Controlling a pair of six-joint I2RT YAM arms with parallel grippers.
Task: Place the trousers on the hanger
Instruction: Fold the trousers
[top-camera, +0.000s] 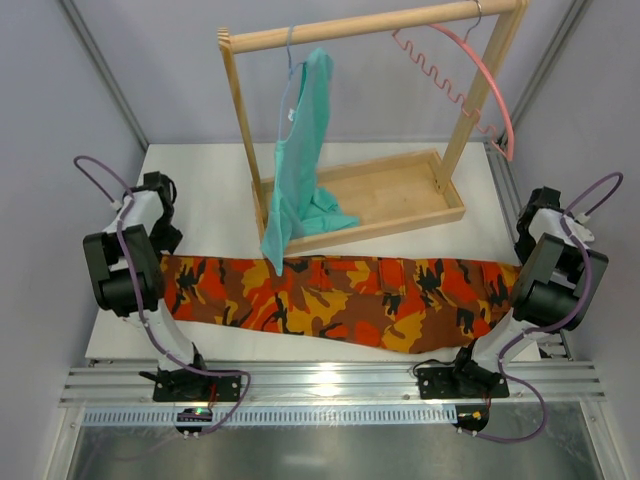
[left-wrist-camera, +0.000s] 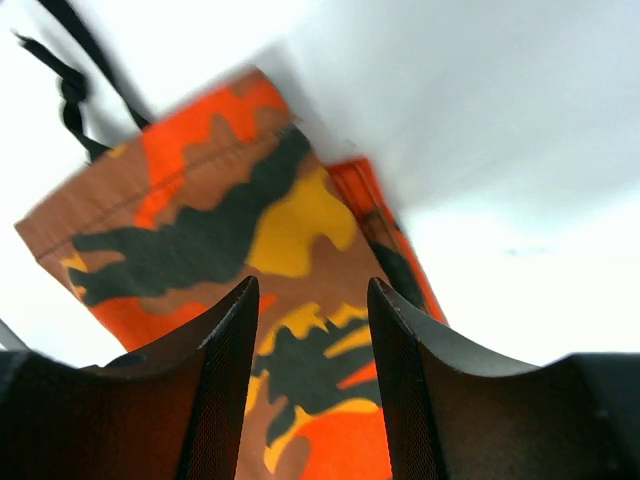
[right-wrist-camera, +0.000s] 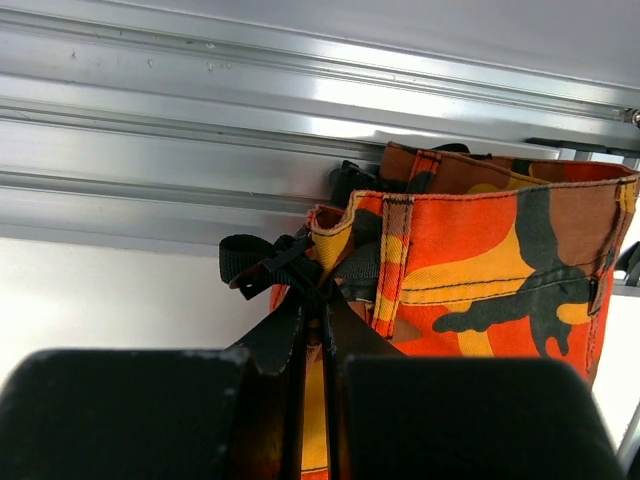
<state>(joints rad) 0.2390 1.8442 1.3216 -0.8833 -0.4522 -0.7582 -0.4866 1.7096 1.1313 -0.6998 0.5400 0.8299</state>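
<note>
Barely begun. Pinches trousers (top-camera: 340, 295) by the waistband in right claw (right-wrist-camera: 320, 320); holds left claw (left-wrist-camera: 310, 340) wide over a leg hem. Finds them flat on table (top-camera: 200, 190) at 6 o'clock, hanger (top-camera: 490, 82) bare at 1 o'clock. Yet to lift, drape.

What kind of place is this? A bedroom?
Probably a robot test lab, not a bedroom: a left arm and right arm are bolted to a metal rail, and plain grey panels wall in the white table holding a wooden rack.
</note>
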